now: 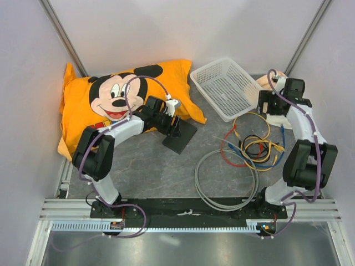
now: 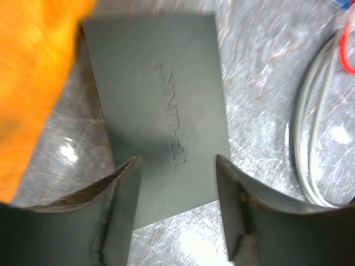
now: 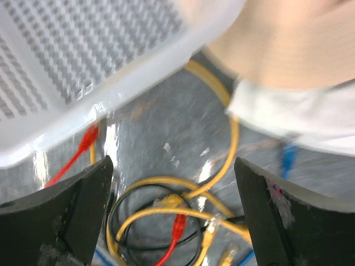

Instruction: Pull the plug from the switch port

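Observation:
The switch [image 1: 182,137] is a flat matte-black box on the grey table, beside the orange pillow. In the left wrist view the switch [image 2: 161,105] shows its lettered top, with no cable seen on it; its sockets are out of view. My left gripper [image 1: 173,126] [image 2: 177,169] hovers over the near end of the switch, open, nothing between its fingers [image 2: 119,205]. My right gripper [image 1: 270,112] [image 3: 173,183] stands open and empty above a tangle of cables [image 1: 252,147]. Loose yellow [image 3: 177,200] and red [image 3: 179,223] plugs lie there; which one is the task's plug I cannot tell.
An orange Mickey Mouse pillow [image 1: 122,102] lies at the back left, touching the switch's side. A white mesh basket [image 1: 227,86] [image 3: 83,66] stands at the back right. A grey cable coil [image 1: 224,183] [image 2: 310,138] lies near the front. A beige and white object [image 3: 288,55] sits by the basket.

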Robot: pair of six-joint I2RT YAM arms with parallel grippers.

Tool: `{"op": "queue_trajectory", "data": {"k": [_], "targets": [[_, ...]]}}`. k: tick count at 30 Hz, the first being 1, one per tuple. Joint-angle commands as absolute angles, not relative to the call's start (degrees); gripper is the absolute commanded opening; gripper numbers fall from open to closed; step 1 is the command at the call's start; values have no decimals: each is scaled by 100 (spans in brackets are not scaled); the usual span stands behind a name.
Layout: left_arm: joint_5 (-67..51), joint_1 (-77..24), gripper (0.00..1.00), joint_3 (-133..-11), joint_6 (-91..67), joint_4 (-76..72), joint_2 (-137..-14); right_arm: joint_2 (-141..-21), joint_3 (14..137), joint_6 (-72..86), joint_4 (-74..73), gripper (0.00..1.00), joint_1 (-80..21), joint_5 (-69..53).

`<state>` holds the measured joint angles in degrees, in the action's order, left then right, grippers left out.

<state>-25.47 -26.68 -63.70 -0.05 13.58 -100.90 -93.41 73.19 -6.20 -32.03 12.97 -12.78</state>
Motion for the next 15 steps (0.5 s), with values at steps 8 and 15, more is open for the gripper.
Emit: {"op": "queue_trajectory", "data": {"k": [8,15], "targets": [[-1189,-2444,99,-6885,958,1364,-8053,-7840,7629,142,-378,98,1003,1784],[1848,-2329,99,-5292,696,140,-7602,-7734,6918,44,-852,98,502,1723]]}}
